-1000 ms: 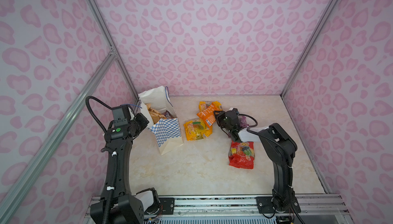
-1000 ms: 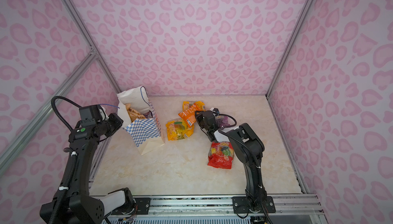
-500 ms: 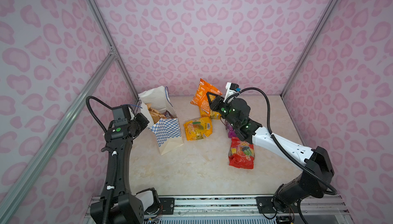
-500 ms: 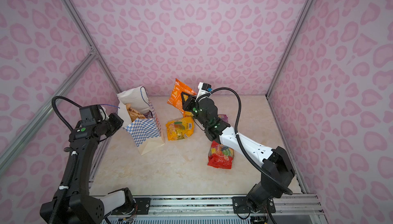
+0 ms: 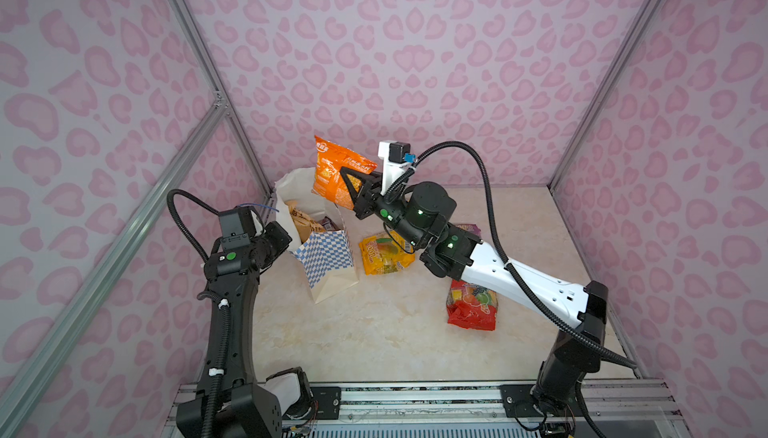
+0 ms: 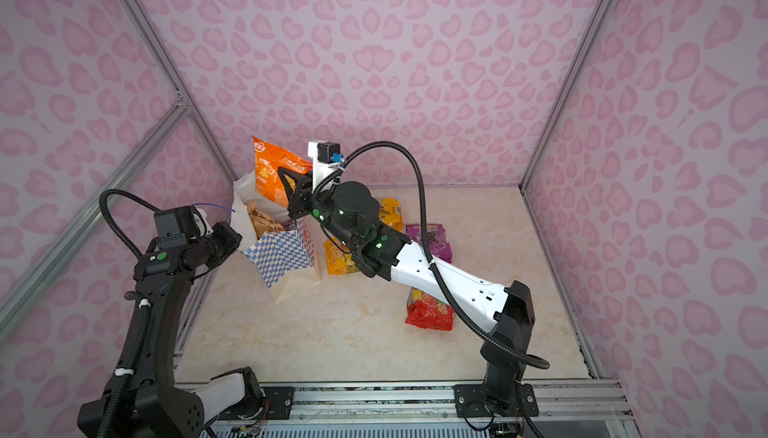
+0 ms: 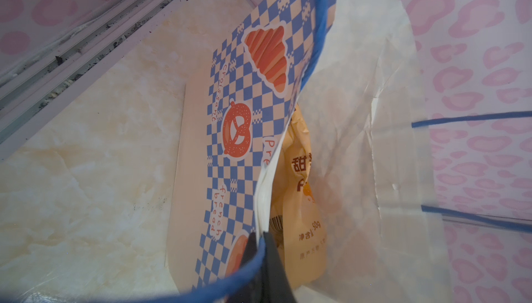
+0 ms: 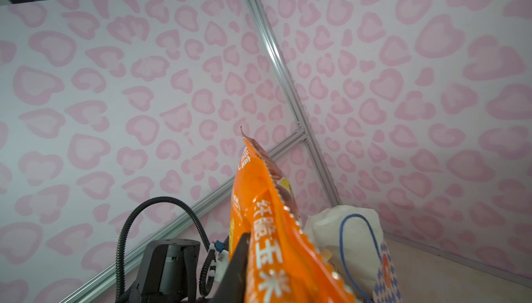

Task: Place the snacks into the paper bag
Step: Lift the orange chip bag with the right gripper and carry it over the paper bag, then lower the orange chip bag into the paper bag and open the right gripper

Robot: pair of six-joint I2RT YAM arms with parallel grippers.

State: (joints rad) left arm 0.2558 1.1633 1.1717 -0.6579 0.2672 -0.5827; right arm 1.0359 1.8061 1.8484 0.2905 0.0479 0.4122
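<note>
**Dropping the orange packet cleanly into the bag**

The right gripper (image 5: 348, 183) is clenched on the orange packet (image 5: 332, 165), pinching it low on its body so that most of the packet stands up above the fingers. In both top views the packet hangs in the air over the open mouth of the paper bag (image 5: 328, 257), toward the bag's rear wall. I cannot tell whether it is touching the paper.

The left gripper (image 7: 259, 247) is pinched tight on the bag's near rim, one finger on each side of the paper, which holds the mouth apart. Inside the bag, a tan chip bag (image 7: 302, 200) already leans against the near wall.

To do this step well, I judge the packet should go down narrow edge first into the free space behind the tan bag. It should not be laid flat across the rim, where it could bridge the opening. One blue cord handle (image 8: 357, 247) lies against the bag's rear wall, so the packet should pass clear of that loop rather than snag it.

The right gripper should let go only once the packet's lower end is below the rim, because the bag is light and leaning. The left grip should hold steady throughout.

Beside the bag, on the right arm's side, a yellow packet (image 5: 384, 253) lies close. A red packet (image 5: 471, 305) and a purple packet (image 6: 428, 240) lie farther out and have not yet been packed.
</note>
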